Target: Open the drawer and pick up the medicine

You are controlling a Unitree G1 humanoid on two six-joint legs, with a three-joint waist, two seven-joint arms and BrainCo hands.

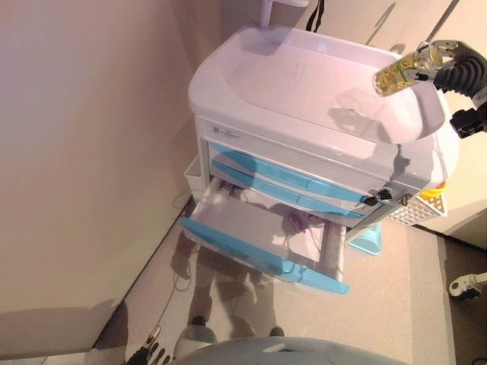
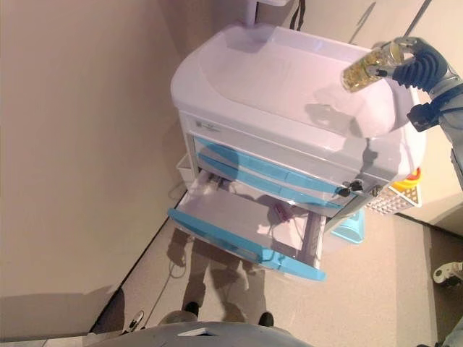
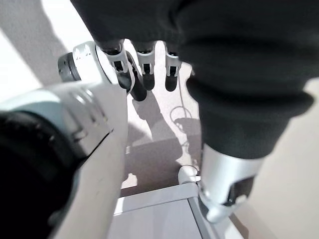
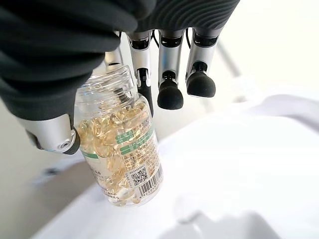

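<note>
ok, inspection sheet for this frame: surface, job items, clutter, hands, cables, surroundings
Surface: white cart top, a rimmed tray, bare.
Job's things: lowest blue-fronted drawer pulled open; clear medicine bottle of yellow capsules held above the cart top.
Clutter: a small purplish item lies in the open drawer.
Hands: right hand curled round the bottle; left hand down by the floor, fingers relaxed, empty.
Cables: a thin one looped on the floor below the open drawer, a black one hanging behind the cart top.
Surroundings: white mesh basket on the cart's side, beige wall, beige floor.
</note>
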